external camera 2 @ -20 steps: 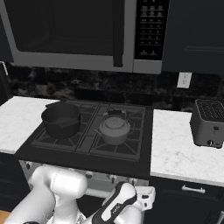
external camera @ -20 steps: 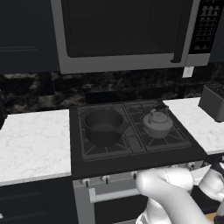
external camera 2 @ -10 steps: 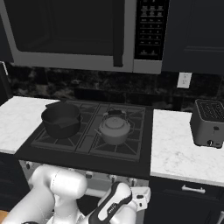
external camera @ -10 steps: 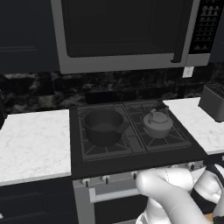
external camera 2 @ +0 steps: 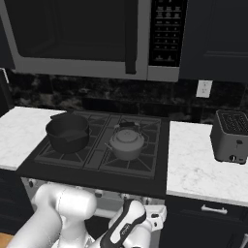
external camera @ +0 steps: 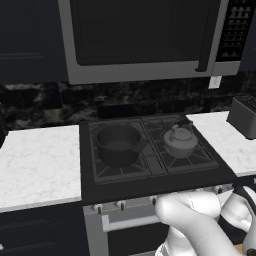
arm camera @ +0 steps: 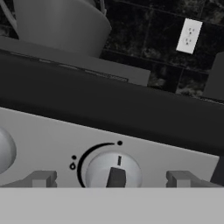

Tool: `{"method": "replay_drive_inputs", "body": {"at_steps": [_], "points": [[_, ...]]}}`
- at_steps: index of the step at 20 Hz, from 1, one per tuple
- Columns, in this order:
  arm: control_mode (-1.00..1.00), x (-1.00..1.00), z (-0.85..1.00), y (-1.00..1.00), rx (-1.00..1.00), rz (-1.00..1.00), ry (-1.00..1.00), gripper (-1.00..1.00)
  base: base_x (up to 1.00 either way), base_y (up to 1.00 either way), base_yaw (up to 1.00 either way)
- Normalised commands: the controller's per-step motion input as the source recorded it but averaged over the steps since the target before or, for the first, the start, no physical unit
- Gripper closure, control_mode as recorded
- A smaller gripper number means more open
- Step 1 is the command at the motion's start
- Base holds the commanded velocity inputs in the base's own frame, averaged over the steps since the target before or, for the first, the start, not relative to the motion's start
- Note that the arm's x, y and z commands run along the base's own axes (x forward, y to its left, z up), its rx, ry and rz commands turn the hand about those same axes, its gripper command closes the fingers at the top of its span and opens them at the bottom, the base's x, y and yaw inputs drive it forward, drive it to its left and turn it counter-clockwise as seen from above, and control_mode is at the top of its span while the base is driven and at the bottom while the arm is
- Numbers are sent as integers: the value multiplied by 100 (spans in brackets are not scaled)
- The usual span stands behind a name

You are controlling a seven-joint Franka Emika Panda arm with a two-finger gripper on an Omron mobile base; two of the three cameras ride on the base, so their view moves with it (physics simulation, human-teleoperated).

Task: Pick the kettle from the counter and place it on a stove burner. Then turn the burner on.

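The grey kettle (external camera: 179, 141) stands upright on the right-hand stove burner (external camera: 200, 156) of the black cooktop, clear of the white counter (external camera: 35, 165). From the right base view the kettle (external camera 2: 127, 142) sits beside the saucepan. My gripper (arm camera: 113, 179) is low in front of the stove's control panel, open, with one grey fingertip (arm camera: 41, 178) on each side of a round silver knob (arm camera: 114, 171). The knob's mark points straight up. The kettle's underside (arm camera: 61, 26) looms above the panel.
A dark saucepan (external camera: 118, 144) occupies the left burner. A toaster (external camera 2: 231, 135) stands on the right counter (external camera 2: 198, 167). A second knob (arm camera: 4, 151) lies to the left on the panel. A wall outlet (arm camera: 189, 36) is on the black backsplash. A microwave (external camera: 140, 35) hangs overhead.
The hand has shifted slightly in front of the stove. The kettle and saucepan have not moved.
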Motion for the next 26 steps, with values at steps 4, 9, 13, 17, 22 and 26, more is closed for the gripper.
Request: {"method": "replay_drive_inputs", "body": {"at_steps": [4,9,13,17,22,26], "points": [[-100,1,0,0,0,0,0,-100,0,0,0],[-100,10,0,0,0,0,0,-100,0,0,0],[-100,0,-3,0,0,0,0,-100,0,0,0],[-100,0,-22,-1,0,0,0,-100,0,0,0],[-100,1,-1,-2,0,0,0,-100,0,0,0],[-100,0,0,-8,0,3,0,-100,0,0,0]]}}
